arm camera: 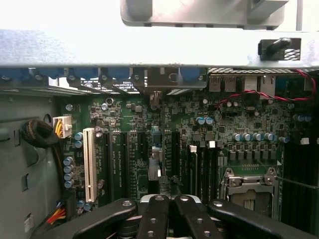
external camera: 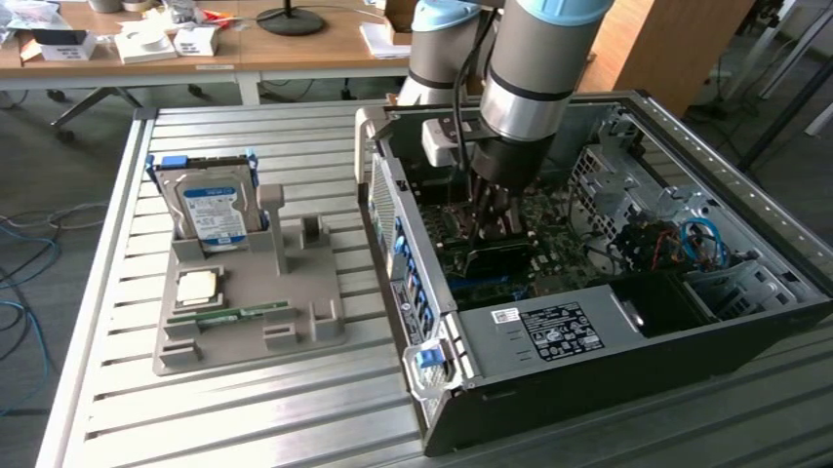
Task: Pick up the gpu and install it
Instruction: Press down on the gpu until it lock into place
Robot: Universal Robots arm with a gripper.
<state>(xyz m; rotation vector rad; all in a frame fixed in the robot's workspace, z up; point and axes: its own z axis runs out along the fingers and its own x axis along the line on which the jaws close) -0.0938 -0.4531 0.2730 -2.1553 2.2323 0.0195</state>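
Inside computer case (external camera: pixel 547 331): gripper (external camera: pixel 501 219) clenched, low over motherboard (arm camera: pixel 164 149), case walls close around it. Gpu (external camera: pixel 495 255) apparently below the fingers, dark and largely hidden; grasp indiscernible.

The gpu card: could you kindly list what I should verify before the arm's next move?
1. Black claw shut: ok.
2. Claw inside the open black computer case, above its green motherboard: ok.
3. Dark flat gpu card under the claw, off the grey parts holder: ok.
4. Gpu card fully seated in its slot: cannot tell.
5. Red-and-black twisted cable apart from the claw: ok.
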